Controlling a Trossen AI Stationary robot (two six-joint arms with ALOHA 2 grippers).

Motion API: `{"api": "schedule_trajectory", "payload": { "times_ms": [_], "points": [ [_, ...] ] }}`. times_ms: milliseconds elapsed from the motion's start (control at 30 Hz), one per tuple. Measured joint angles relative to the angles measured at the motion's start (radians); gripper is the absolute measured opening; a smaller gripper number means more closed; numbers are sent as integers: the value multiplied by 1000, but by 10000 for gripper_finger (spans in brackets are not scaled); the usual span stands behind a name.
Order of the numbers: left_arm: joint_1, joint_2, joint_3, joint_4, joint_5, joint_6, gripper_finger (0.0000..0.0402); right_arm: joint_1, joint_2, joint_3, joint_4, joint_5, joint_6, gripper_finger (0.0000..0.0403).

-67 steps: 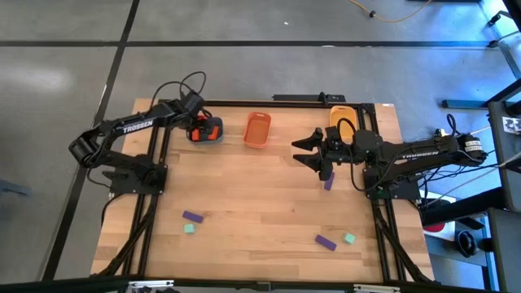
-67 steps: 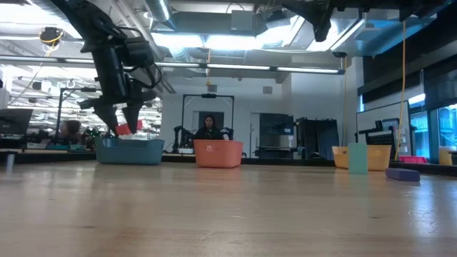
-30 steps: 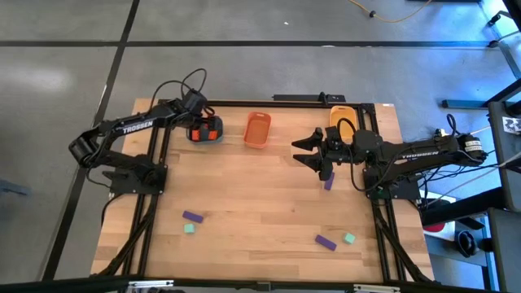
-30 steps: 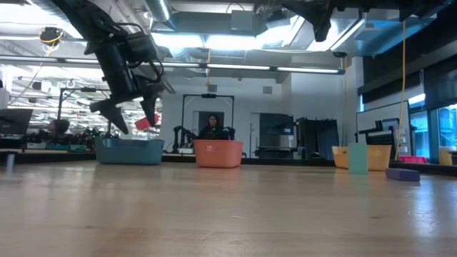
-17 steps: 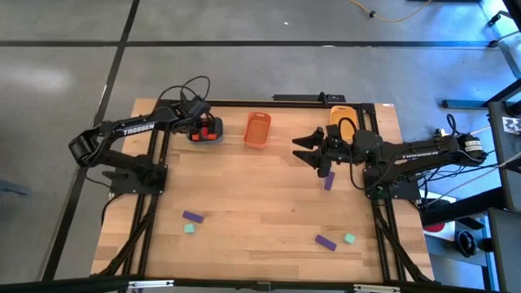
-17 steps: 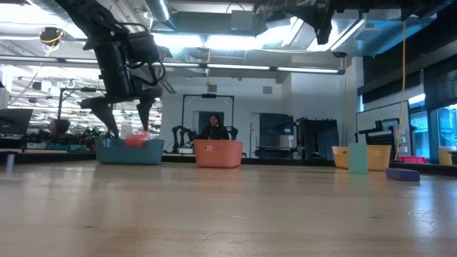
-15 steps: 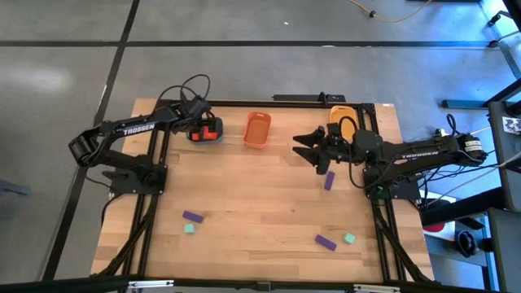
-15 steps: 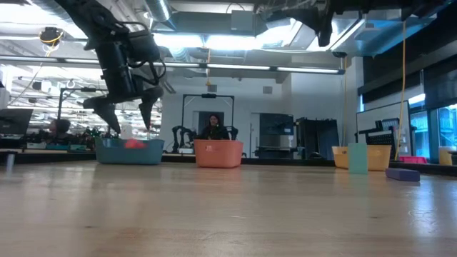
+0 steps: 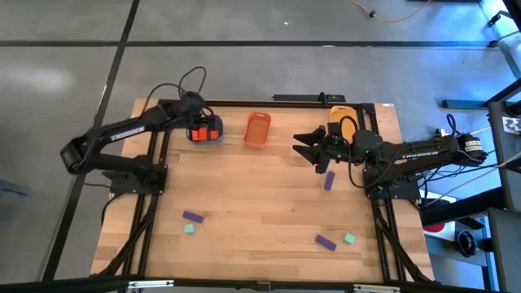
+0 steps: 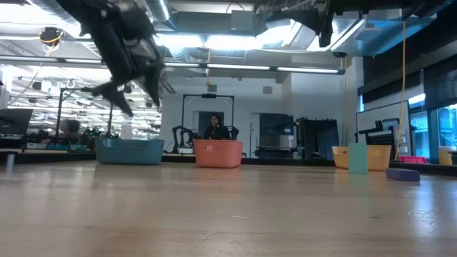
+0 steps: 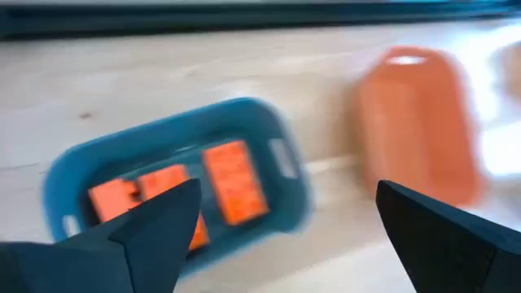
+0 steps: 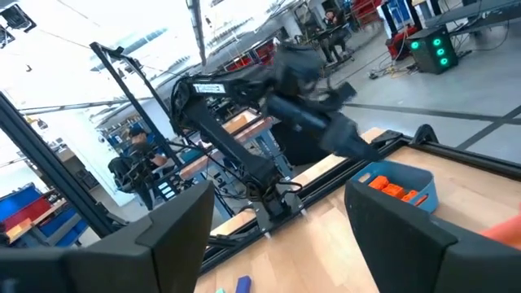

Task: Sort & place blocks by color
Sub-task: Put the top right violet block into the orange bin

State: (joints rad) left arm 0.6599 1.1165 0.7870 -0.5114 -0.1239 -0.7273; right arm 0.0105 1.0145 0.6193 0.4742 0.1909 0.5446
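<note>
Left gripper (image 10: 128, 89): above the blue-grey tray (image 9: 205, 137) at far left, fingers spread, holding nothing.
Orange-red bricks (image 11: 236, 181): lying inside the blue-grey tray.
Right gripper (image 9: 303, 147): raised over the table's far right, fingers spread and empty, near the yellow tray (image 9: 257, 129).
Purple bricks: one (image 9: 328, 181) just near of the right gripper; another (image 9: 192, 216) near left, another (image 9: 326, 242) near right.
Mint-green cubes: one (image 9: 189, 229) near left, one (image 9: 348, 238) near right, each beside a purple brick.
Yellow tray (image 9: 342, 119): far right edge.

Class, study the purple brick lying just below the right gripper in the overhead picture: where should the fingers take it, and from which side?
Probably from straight above, across the purple brick's two long sides at mid-length. It lies flat on the table, slightly angled, with open wood around it, so the right gripper should first turn to match that angle.
</note>
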Motion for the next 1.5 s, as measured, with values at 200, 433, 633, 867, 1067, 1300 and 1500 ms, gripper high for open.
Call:
{"api": "schedule_trajectory", "payload": {
  "times_ms": [200, 433, 633, 867, 1067, 1300, 1500],
  "points": [
    [-148, -198, 1, 16, -41, -27, 362, 0, 0, 0, 0, 0, -8, 280],
    [-486, -378, -109, 485, -44, 98, 359, 0, 0, 0, 0, 0, -79, 280],
    [-739, -397, -330, 1049, -143, 208, 359, 0, 0, 0, 0, -9, -81, 280],
    [-805, -397, -384, 1033, -196, 384, 359, 0, 0, 0, 0, -76, -80, 280],
    [-805, -397, -378, 1014, -195, 577, 356, 0, 0, 0, 0, -88, -79, 280],
    [-805, -397, -377, 1013, -225, 667, 321, 0, 0, 0, 0, -90, -79, 280],
    [-805, -397, -377, 1013, -231, 660, 316, 0, 0, 56, -162, -96, 149, 280]
  ]
}}
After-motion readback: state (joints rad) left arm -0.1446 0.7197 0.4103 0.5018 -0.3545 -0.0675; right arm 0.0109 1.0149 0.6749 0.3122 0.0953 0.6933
